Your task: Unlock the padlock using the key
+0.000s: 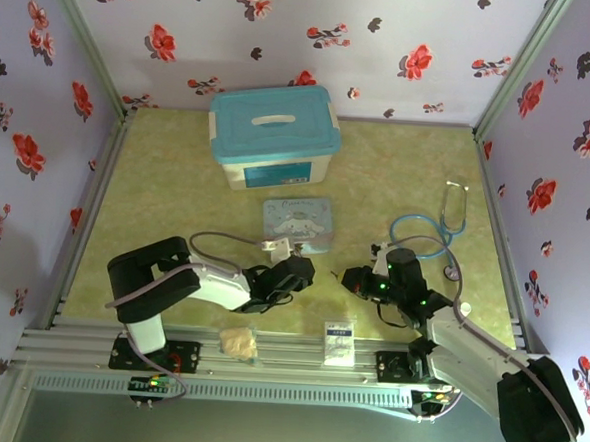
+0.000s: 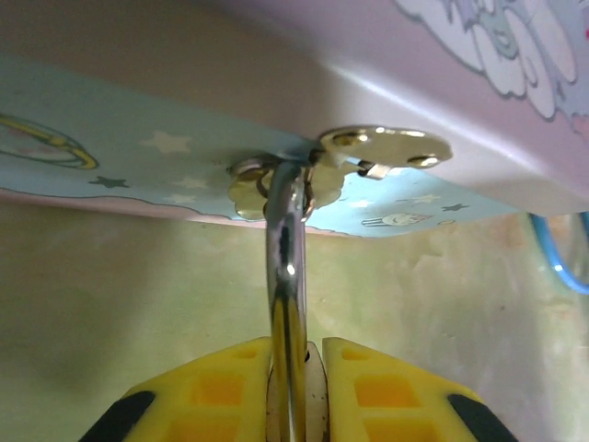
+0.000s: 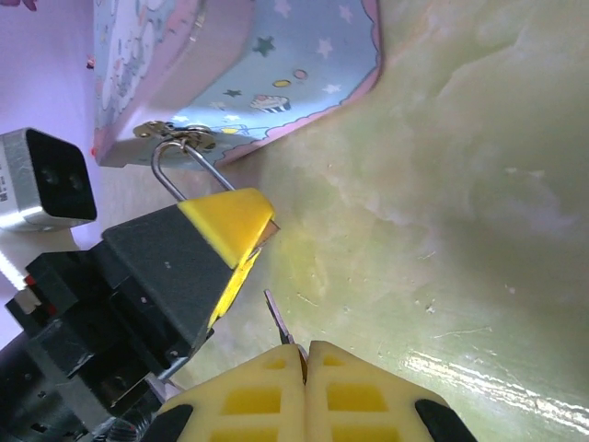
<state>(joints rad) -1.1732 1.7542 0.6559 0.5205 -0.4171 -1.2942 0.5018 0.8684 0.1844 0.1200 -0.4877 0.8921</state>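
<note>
The padlock [image 2: 287, 267], hung from the clasp [image 2: 276, 180] of the blue tin [image 2: 138, 138], is clenched in the left hand [image 2: 294, 354] and should be held steady while the key [image 3: 279, 320], pinched in the right hand [image 3: 305, 354] nearby, is lined up squarely with the unseen keyhole.

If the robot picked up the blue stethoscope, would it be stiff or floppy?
Probably floppy: the stethoscope has a thin tube lying in a loose curl. Its round metal end would likely dangle and swing. It looks light, being so thin.

Robot test booth, floral walls [image 1: 287, 20], aluminium rails [image 1: 287, 353]
</note>
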